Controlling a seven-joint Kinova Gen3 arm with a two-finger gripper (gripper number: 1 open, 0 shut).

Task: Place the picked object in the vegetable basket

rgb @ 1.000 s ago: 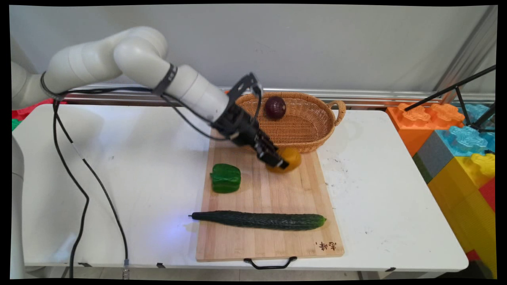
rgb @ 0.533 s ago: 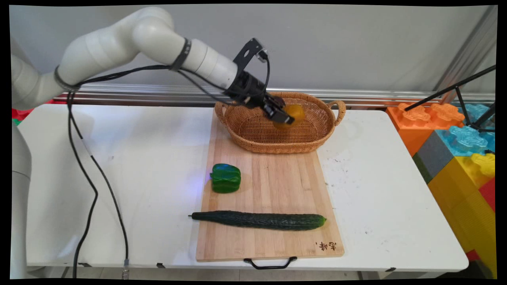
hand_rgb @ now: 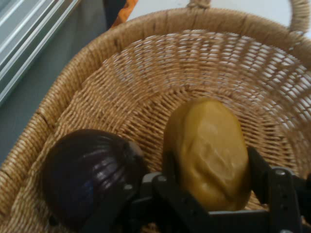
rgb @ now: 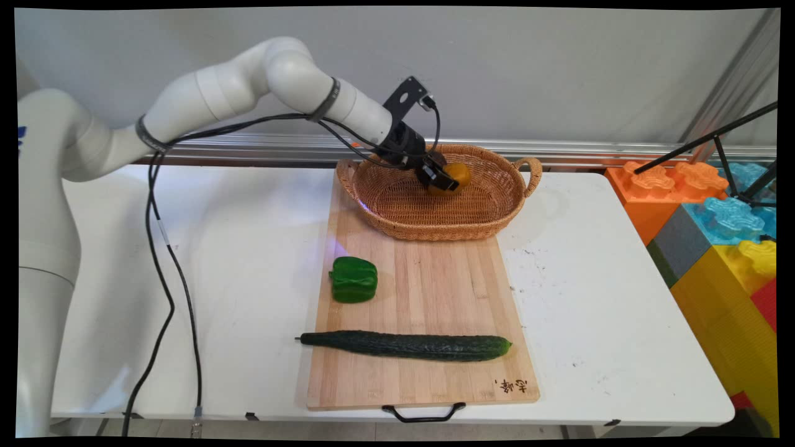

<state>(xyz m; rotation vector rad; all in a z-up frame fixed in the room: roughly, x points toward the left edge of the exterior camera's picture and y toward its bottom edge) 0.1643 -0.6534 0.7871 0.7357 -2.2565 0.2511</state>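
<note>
My gripper (rgb: 445,180) (hand_rgb: 210,167) is shut on a yellow-orange potato-like vegetable (rgb: 456,176) (hand_rgb: 209,153) and holds it inside the wicker basket (rgb: 435,220) (hand_rgb: 146,73) at the far end of the cutting board. A dark purple onion (hand_rgb: 90,172) lies in the basket right beside the held vegetable, on its left in the hand view; in the main view the gripper mostly hides it. I cannot tell whether the vegetable touches the basket's floor.
A wooden cutting board (rgb: 435,292) lies mid-table with a green bell pepper (rgb: 353,279) at its left and a long cucumber (rgb: 407,345) across its near part. Large coloured toy blocks (rgb: 714,217) stand to the right of the table. Black cables (rgb: 161,261) hang from the arm.
The gripper lifted the yellow vegetable off the cutting board, carried it over the basket, and has now lowered it into the basket beside the onion.
</note>
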